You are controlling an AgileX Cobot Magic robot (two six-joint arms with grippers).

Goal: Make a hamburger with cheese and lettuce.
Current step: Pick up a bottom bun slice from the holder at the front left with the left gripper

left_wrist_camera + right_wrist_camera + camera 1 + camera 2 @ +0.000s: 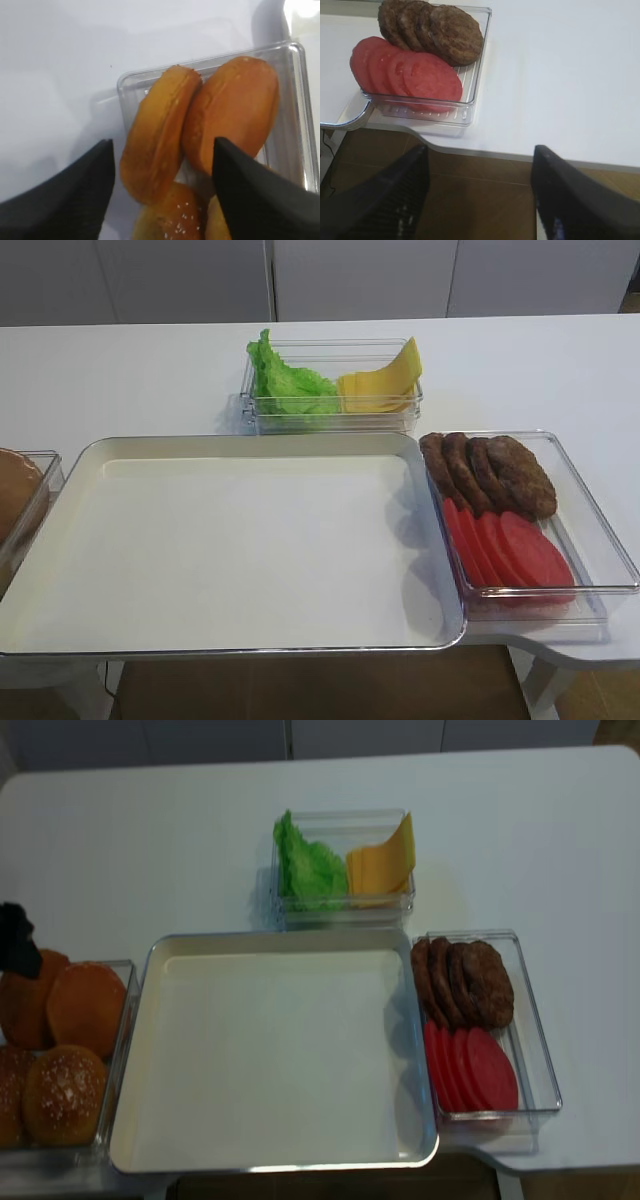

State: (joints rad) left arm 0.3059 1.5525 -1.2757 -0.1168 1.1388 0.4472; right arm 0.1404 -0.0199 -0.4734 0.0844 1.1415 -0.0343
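No assembled hamburger is in view. Golden-brown bun halves (160,135) lean on edge in a clear box (118,1050) at the table's left, with a sesame-topped bun (65,1090) in front of them. My left gripper (162,145) hangs open just above the box, its fingers either side of the left bun half and holding nothing. The green lettuce (290,380) and the yellow cheese (385,380) share a clear box at the back. My right gripper (481,150) is open and empty over the floor, off the table's front edge.
A large white tray (250,540) with a metal rim fills the middle of the table. To its right, a clear box holds brown patties (490,475) and red tomato slices (510,550). The table's front edge curves inward near the tray's front right corner.
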